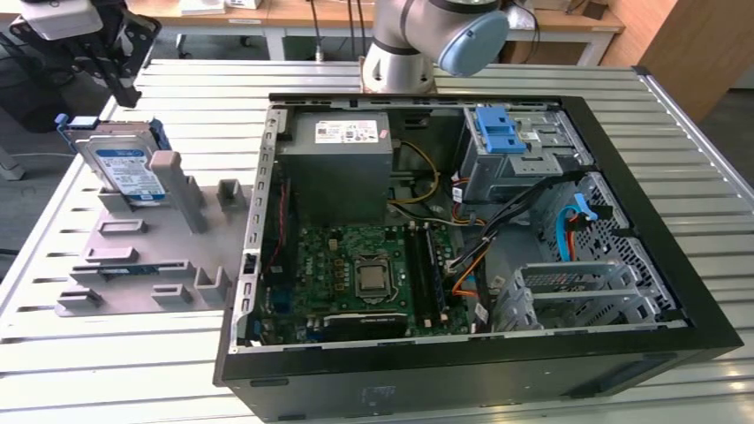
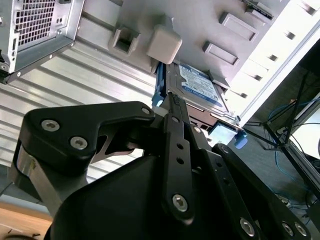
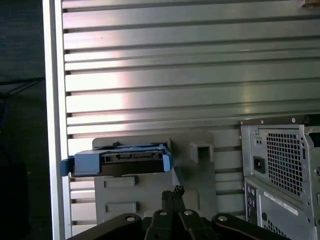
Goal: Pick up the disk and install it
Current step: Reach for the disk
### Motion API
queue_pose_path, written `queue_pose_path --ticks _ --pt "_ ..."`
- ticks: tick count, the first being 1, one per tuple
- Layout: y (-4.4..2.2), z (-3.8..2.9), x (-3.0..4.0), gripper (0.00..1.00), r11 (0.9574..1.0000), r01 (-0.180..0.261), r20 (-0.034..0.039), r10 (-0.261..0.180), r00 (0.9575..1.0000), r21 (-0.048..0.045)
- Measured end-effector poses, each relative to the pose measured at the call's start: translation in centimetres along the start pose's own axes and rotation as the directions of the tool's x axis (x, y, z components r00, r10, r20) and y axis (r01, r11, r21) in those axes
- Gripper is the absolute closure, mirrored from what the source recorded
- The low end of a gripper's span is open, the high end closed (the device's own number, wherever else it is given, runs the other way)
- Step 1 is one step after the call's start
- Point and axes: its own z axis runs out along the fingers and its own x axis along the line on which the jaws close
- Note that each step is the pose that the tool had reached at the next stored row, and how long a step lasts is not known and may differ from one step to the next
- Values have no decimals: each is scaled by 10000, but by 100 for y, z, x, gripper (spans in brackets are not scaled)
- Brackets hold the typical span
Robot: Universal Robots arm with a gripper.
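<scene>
An open black computer case (image 1: 471,353) lies on its side on a slatted metal table (image 1: 94,353). Outside the case, to the exterior view's left of it, a grey moulded holder (image 1: 141,256) sits flat on the table. The disk (image 1: 124,168), a silver drive with a blue-and-white label in a blue plastic bracket, stands upright on edge in a slot of this holder, at the holder's end farthest from the case's front panel.

The black pincer (image 1: 124,88) hangs above the disk's top edge, close to it but not touching. In both wrist views its fingers (image 3: 173,197) sit pressed together, closed on nothing. The first wrist view looks past the pincer tip onto the disk's blue-framed top edge (image 3: 132,161). The second wrist view shows the disk's labelled face (image 2: 197,85) beyond the pincer (image 2: 172,97).

Inside the case are a grey power supply (image 1: 342,168), a green motherboard (image 1: 365,274) and a grey metal cage with a blue latch (image 1: 507,132).
</scene>
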Motion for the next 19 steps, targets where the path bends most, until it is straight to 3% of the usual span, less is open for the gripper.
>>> queue_pose_path --ticks 6,15,19 --pt "34 26 153 89 10000 -2 -14 2 10000 0" --pt "44 90 503 89 10000 -4 -78 4 10000 6" --pt "40 93 547 89 10000 -2 -79 2 10000 6"
